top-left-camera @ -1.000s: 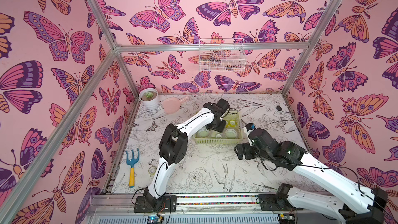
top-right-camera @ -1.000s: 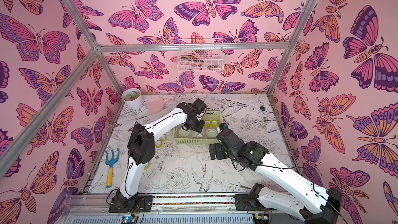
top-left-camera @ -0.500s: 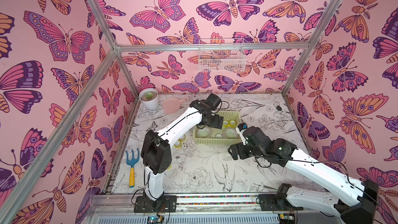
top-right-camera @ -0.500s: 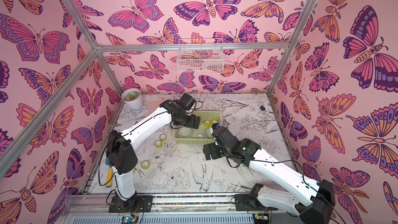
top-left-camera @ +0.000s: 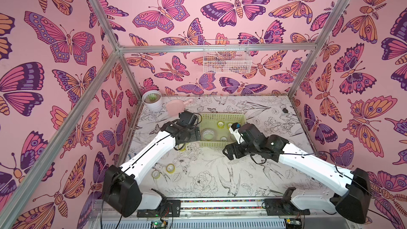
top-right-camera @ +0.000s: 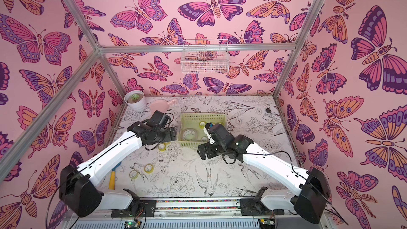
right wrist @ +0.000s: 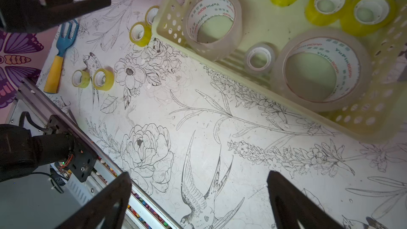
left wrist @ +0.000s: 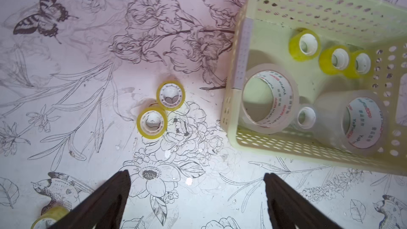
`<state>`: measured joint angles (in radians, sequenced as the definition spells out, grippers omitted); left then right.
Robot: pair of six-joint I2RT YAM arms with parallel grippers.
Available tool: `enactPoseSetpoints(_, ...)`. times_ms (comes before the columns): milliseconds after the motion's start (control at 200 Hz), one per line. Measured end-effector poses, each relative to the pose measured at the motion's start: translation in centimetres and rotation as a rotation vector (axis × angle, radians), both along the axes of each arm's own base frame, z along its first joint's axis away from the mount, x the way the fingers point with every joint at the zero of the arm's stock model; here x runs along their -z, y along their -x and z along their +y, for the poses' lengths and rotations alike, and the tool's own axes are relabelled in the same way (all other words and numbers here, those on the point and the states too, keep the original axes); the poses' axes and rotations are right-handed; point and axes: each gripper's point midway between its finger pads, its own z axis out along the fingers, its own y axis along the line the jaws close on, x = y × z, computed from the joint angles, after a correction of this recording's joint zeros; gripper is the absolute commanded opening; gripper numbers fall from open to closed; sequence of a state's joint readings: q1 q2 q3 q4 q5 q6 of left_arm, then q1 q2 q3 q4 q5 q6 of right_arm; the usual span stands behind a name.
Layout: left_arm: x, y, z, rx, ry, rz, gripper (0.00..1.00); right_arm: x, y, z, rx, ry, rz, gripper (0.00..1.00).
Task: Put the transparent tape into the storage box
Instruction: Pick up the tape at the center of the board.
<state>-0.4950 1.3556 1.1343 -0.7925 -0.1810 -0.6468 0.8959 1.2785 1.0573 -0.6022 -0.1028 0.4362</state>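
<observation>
Two large rolls of transparent tape (left wrist: 286, 106) lie flat inside the storage box (left wrist: 308, 7), beside four small rolls (left wrist: 294, 48). We read jaw state from the wrist views only: the left gripper (left wrist: 196, 172) and the right gripper (right wrist: 198, 174) both stand apart and hold nothing. Both top views hide the fingertips. The right wrist view shows two yellow rolls (right wrist: 109, 82) beside a garden fork (right wrist: 55, 71) at the near left, which the left arm (top-left-camera: 149, 157) largely covers in a top view. Another pair (left wrist: 139, 126) lies just left of the box wall. Bare table (right wrist: 198, 117) runs from the box's near wall to the front rail (top-left-camera: 220, 204).
</observation>
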Motion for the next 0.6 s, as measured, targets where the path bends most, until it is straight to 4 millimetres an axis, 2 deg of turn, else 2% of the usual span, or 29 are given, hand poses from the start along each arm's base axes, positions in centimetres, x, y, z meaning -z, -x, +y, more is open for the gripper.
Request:
enactPoseSetpoints(165, 1.8, 1.5, 3.4, -0.114, 0.014, 0.03, 1.0, -0.2, -0.5, 1.7, -0.037, -0.021, 0.011, 0.99)
enactPoseSetpoints(270, 2.3, 1.8, 4.8, -0.161, 0.021, 0.042, 0.96, -0.3, -0.9, 2.6, -0.052, -0.032, 0.014, 0.99)
enactPoseSetpoints(376, 2.5, 1.5, 5.6, -0.189, 0.025, 0.048, 0.89, -0.6, -1.1, 3.3, -0.06, -0.041, 0.017, 0.99)
enactPoseSetpoints(456, 3.4, 0.9, 6.1, -0.205, 0.01, 0.078, 0.85, -0.6, -1.2, 3.6, -0.063, -0.047, 0.018, 0.99)
enactPoseSetpoints(561, 5.0, -0.4, 6.6, -0.209, -0.015, 0.125, 0.75, -0.6, -1.2, 3.7, -0.066, -0.048, 0.019, 0.99)
enactPoseSetpoints(601, 5.4, -0.8, 6.7, -0.203, -0.022, 0.139, 0.68, -0.7, -1.2, 3.7, -0.066, -0.048, 0.019, 0.99)
